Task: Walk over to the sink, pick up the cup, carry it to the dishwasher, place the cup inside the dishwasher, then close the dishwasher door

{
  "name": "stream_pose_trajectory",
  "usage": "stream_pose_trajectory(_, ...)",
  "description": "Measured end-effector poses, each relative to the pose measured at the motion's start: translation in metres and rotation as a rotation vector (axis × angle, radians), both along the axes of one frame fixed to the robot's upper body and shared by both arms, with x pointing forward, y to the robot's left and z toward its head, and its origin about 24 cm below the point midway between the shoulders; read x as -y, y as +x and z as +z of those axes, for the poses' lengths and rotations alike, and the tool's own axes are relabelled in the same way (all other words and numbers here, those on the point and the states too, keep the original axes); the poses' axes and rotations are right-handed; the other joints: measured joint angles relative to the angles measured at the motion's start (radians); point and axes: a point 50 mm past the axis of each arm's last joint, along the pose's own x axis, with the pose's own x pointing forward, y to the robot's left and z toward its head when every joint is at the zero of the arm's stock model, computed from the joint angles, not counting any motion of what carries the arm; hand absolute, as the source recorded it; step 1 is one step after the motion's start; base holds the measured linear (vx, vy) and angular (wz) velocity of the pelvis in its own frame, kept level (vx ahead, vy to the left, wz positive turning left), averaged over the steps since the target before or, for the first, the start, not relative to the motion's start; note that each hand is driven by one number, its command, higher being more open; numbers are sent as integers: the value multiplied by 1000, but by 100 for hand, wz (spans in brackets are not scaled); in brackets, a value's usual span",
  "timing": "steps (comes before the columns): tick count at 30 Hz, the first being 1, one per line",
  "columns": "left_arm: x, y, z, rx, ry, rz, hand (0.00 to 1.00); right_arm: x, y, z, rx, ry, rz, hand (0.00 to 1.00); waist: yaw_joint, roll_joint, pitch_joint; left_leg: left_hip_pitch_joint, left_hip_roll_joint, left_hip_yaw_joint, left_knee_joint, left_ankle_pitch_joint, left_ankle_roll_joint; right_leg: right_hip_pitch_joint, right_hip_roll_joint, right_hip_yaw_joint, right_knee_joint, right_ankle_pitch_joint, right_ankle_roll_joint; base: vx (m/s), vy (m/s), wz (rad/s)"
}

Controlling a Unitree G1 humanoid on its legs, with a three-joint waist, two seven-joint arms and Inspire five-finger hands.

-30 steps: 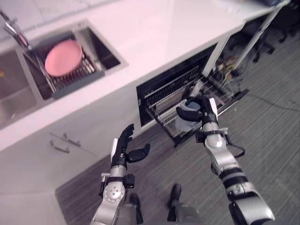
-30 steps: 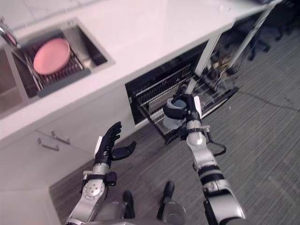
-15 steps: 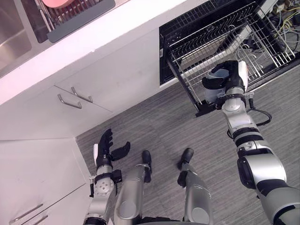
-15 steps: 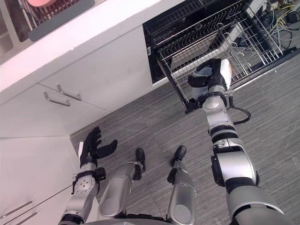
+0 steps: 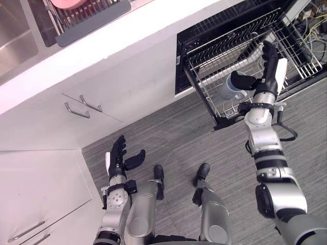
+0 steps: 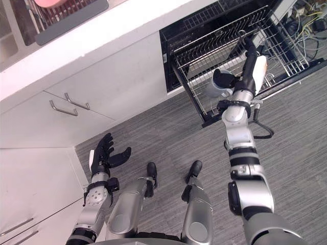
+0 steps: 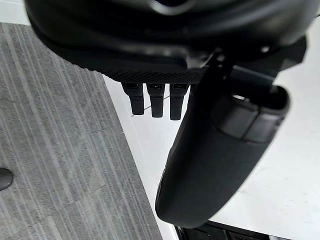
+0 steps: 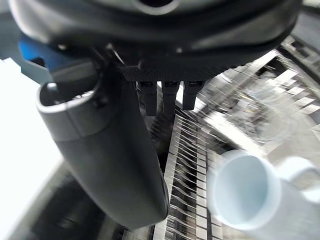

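Since the cup (image 5: pixel 226 91) rests in the dishwasher rack (image 5: pixel 230 48) at upper right, beside the right hand (image 5: pixel 269 66) whose fingers (image 5: pixel 267 51) are straight and hold nothing, lift that hand clear without nudging it before sliding the rack in. At lower left the left hand (image 5: pixel 121 155) hangs open, empty.

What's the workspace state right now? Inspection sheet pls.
Surface: dishwasher rack pulled out of the open dishwasher.
Job's things: cup in the rack, not gripped.
Clutter: pink plate in the sink's drainer.
Hands: right hand open over the rack, beside the cup; left hand open, low by the white cabinets.
Cables: loose wires on the floor past the rack.
Surroundings: white countertop, grey floor.
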Motion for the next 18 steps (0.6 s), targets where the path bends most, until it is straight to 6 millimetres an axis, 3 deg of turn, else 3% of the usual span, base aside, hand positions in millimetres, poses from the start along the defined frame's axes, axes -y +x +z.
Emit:
stream_pose_trajectory(1,0,-1,-1,-5,1,0,90,-1,-5,-5,5,14,0,90,-4,-3,-2,10,-2,-4,-11,3,-6,9,-1,-5,-2,-2,1,12,-10,25)
stream_pose_trajectory(5,0,-3,-7,-41,0,-11,90,6,-46,-57,-64,123,-60,90,-35,-32,-19,70,-30,-74,-114,52,-26,79,-15,-91,-7,-39,8,47,-19,55)
stream_pose_trajectory(7,-1,-5,-9,-52,1,-12,90,9,-63,-71,-82,168,-88,90,-48,-47,-32,87,-21,-78,-156,63,-43,101,-27,-134,-7,-53,9,89,-24,69)
stream_pose_trajectory(9,0,-8,-16,-87,-3,-22,90,9,-76,-67,-43,186,-92,90,-63,-53,-43,115,10,-4,-161,72,-42,138,-30,-157,-8,-60,10,118,6,39)
stream_pose_trajectory(12,-1,-20,-29,-157,11,-31,90,1,-91,-50,66,203,-37,90,-66,-62,-104,143,5,12,-173,67,-45,163,-32,-153,-16,-62,11,120,46,10)
stream_pose_trajectory(14,-5,-29,-36,-192,16,-31,90,-6,-97,-40,133,179,17,90,-65,-86,-133,175,-5,19,-174,49,-44,178,-54,-146,24,-101,26,115,44,6)
stream_pose_trajectory(16,-7,-46,-47,-259,25,-38,90,-20,-98,-32,174,143,108,90,-67,-112,-163,216,-23,31,-140,-16,-34,176,-116,-132,177,-182,27,54,55,0)
stream_pose_trajectory(18,-5,-55,-53,-292,24,-52,90,-27,-96,-31,168,112,155,90,-68,-112,-171,260,-27,48,-137,-35,-22,159,-149,-112,295,-194,13,62,72,-2)
